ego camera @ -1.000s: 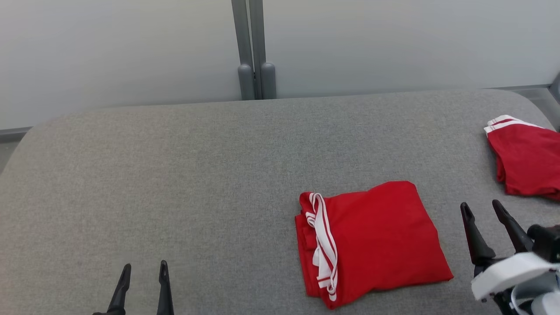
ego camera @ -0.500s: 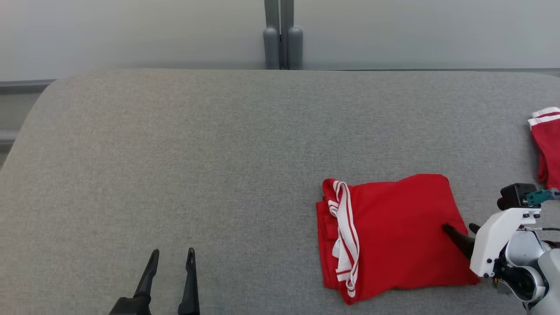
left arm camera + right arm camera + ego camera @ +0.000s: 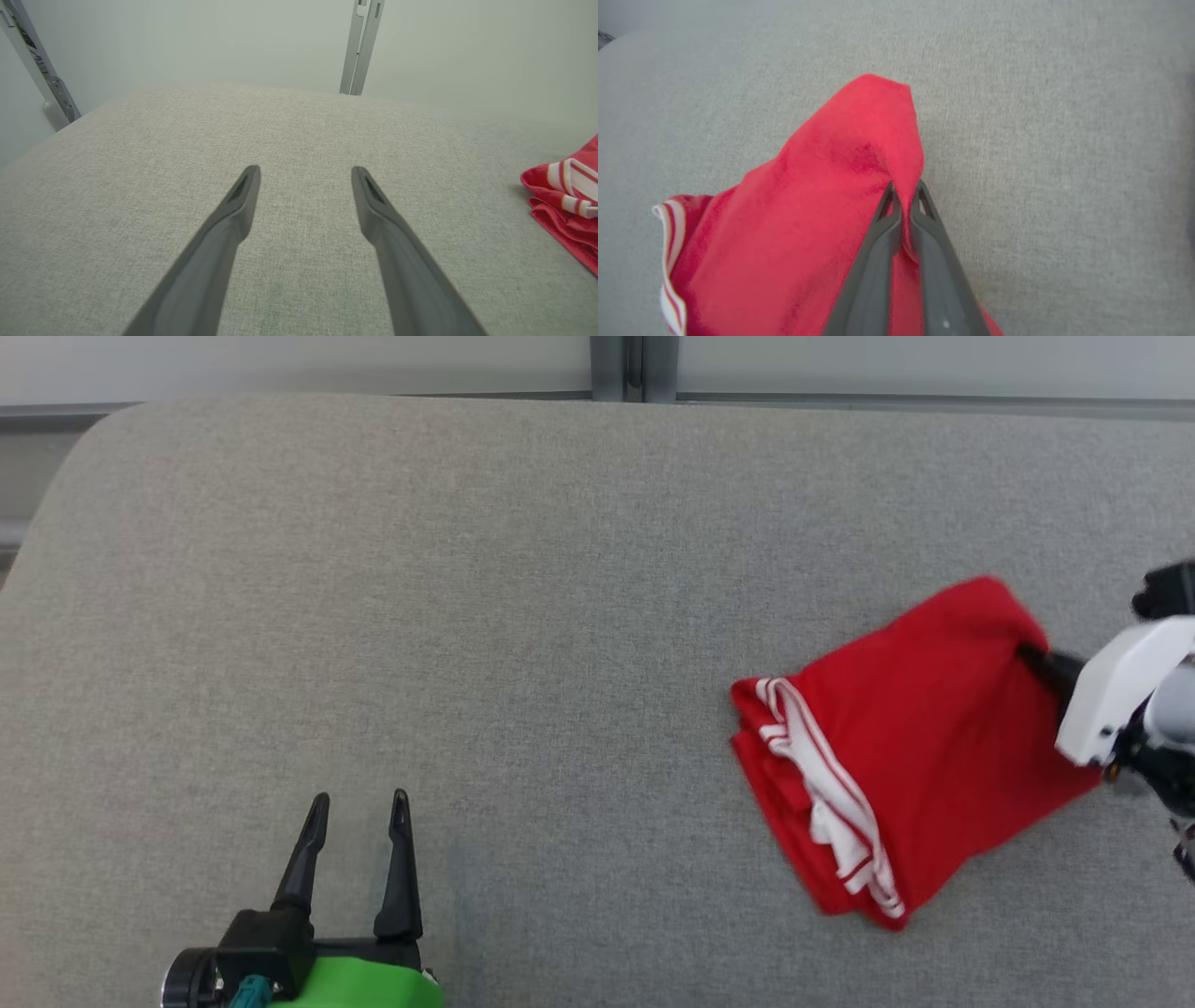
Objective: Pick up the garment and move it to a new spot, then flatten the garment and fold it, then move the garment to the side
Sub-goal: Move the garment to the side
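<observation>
The garment (image 3: pixel 906 747) is a folded red piece with white stripes along one edge, lying at the right of the grey padded table (image 3: pixel 523 616). My right gripper (image 3: pixel 1027 658) is shut on the garment's far right edge, and that corner is pulled up off the surface. In the right wrist view the two fingers pinch a ridge of the red garment (image 3: pixel 831 205) at the right gripper (image 3: pixel 904 191). My left gripper (image 3: pixel 359 803) stands open at the lower left above bare table, nothing between its fingers. The left wrist view has the left gripper (image 3: pixel 306 173) wide apart, with the garment (image 3: pixel 567 196) at the right edge.
A grey post (image 3: pixel 635 369) rises behind the table's far edge. A slanted metal rail (image 3: pixel 37 70) stands beyond the table's left corner in the left wrist view. The table's rounded left corner (image 3: pixel 84 439) lies near the top left.
My right gripper went from open beside the garment to shut on its right edge, dragging it rightward and turning it. The head camera tilted down, shifting the whole picture.
</observation>
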Controlling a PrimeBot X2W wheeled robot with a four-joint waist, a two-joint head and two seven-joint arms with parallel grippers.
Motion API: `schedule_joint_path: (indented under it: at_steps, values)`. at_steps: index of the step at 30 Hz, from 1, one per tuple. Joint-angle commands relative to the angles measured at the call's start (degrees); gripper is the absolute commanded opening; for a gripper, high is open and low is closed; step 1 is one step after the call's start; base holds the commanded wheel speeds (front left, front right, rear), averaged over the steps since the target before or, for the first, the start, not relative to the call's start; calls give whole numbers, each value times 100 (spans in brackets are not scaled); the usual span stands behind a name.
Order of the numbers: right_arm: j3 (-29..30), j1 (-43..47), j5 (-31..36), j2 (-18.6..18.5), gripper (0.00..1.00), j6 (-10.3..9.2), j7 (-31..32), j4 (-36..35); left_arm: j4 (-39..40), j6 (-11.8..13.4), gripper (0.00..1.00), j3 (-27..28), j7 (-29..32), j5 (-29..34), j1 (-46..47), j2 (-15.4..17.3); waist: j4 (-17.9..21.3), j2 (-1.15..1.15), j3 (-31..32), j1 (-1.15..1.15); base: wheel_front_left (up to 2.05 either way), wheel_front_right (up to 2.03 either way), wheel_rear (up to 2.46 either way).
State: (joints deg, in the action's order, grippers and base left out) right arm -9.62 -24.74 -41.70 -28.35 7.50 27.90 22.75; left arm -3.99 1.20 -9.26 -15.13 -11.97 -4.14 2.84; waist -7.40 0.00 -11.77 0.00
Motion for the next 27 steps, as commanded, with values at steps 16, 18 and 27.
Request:
schedule_joint_path:
  at_steps: [16,18,27]
  values:
    - [1327,-1626,291,-1117,0,-2,169,-52,210,-195,100,184,1,395,914,18,1135,0,-1463,0,0,0,0]
    - [1519,-1708,308,-1161,0,-2,99,18,209,-225,100,216,1,423,921,17,1166,0,-1499,0,0,0,0]
    - [1978,-1997,633,-1176,0,-2,-212,507,163,-286,100,260,1,563,906,18,1198,0,-1474,0,0,0,0]
